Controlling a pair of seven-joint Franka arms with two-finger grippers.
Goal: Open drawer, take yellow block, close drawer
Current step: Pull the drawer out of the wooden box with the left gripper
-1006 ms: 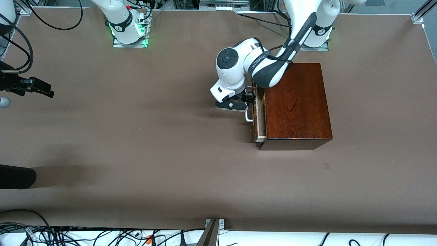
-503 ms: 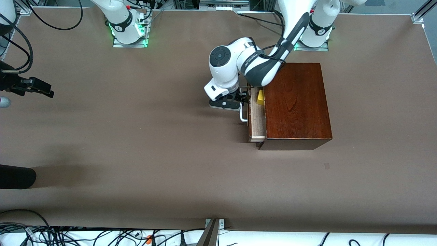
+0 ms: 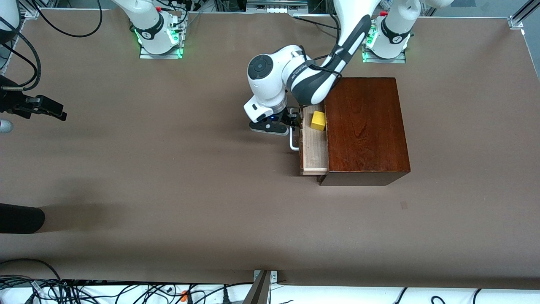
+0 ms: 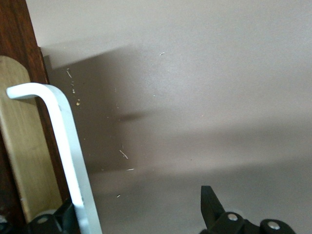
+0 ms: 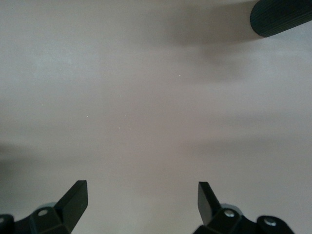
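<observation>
I see the left pincer [image 3: 295, 122] low at the white handle [image 3: 294, 142] of the drawer [image 3: 314, 147], fingers spread wide, one finger hooked inside the handle's bar without clamping it. The drawer stands partly pulled out of the wooden box [image 3: 365, 126], toward the right arm's end of the table [image 3: 168, 190]. The yellow block [image 3: 318, 120] lies in the drawer, at twelve o'clock of its bared floor, just beside the box's edge. My right pincer [image 5: 141, 204] waits over bare table, fingers spread, holding nothing.

Brown table [image 3: 168, 190], cables [image 3: 84, 291] along near edge
</observation>
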